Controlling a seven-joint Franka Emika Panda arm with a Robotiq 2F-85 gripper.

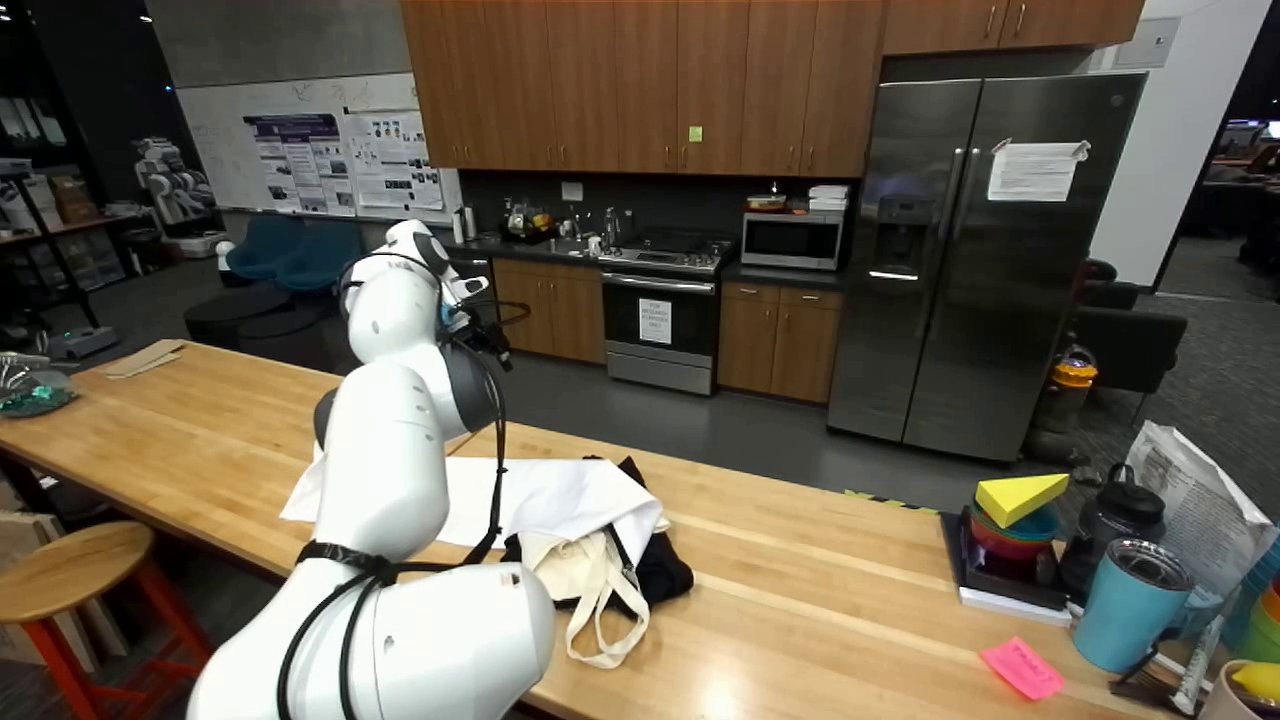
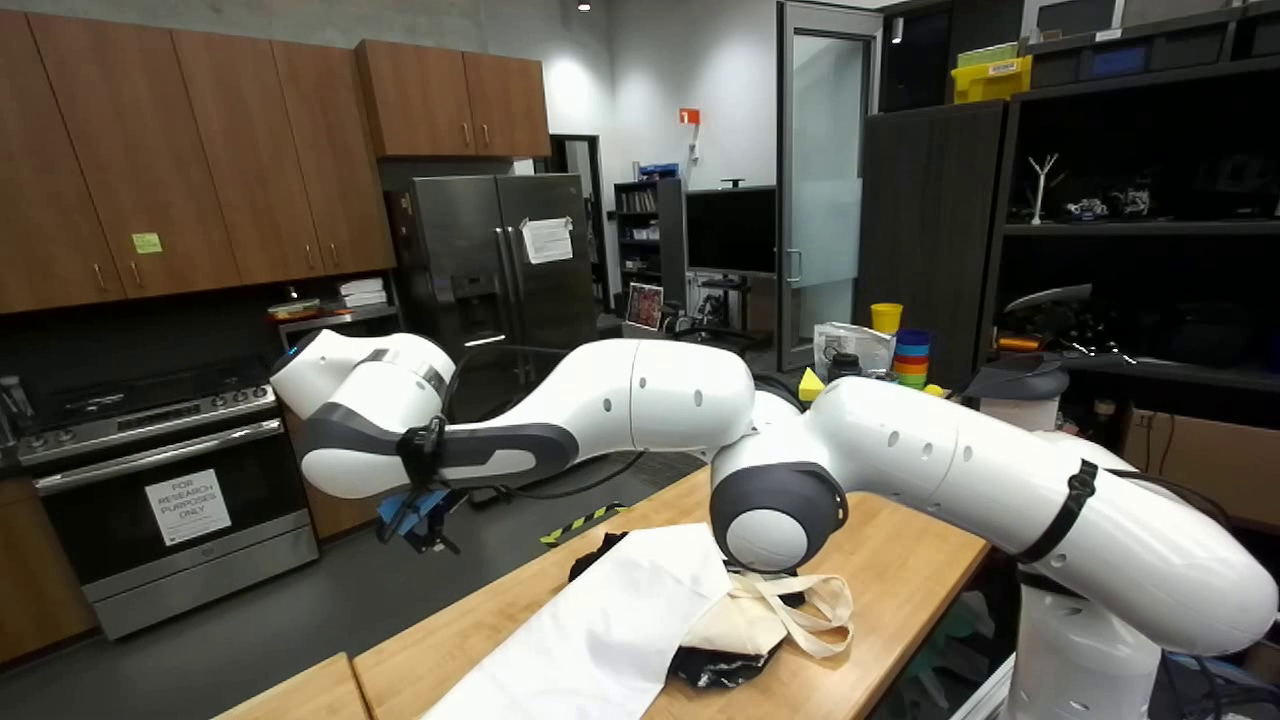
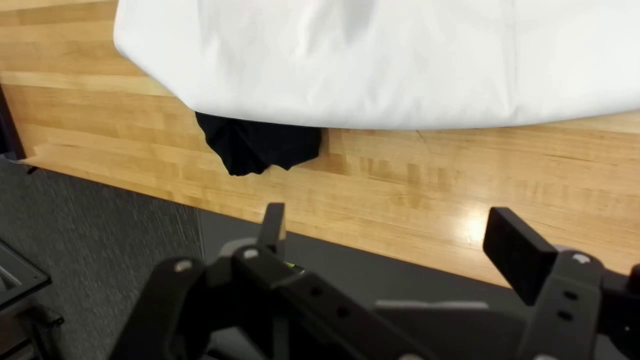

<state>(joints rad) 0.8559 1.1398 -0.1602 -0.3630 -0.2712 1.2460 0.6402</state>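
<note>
Well left of the white cloth (image 1: 560, 490), as seen in an exterior view, flat cardboard pieces (image 1: 150, 358) lie on the wooden table (image 1: 800, 570). Beyond the cloth, raised and apart from it, hangs the gripper (image 3: 390, 230); the wrist view shows its fingers (image 3: 271, 225) spread wide, with nothing between them, and the cloth's long free edge ahead of them. It is well above the height of the table. The white cloth itself lies on the table, its right-hand end draped over the cream bag (image 1: 575, 570) and part of the black fabric (image 1: 665, 570). Smooth surface and shallow folds suggest a light, limp material, slightly slippery and hard to damage, though apt to sag or crease if lifted. The most suitable hold would be a pinch on the free edge beside the black fabric, where the cloth appears raised off the wood; a deep grasp could gather the fabric beneath as well. Well right of the cloth are nested bowls (image 1: 1012, 545) topped by a yellow wedge (image 1: 1020, 497), a pink note (image 1: 1022, 668), and a blue tumbler (image 1: 1130, 610) standing upright.
</note>
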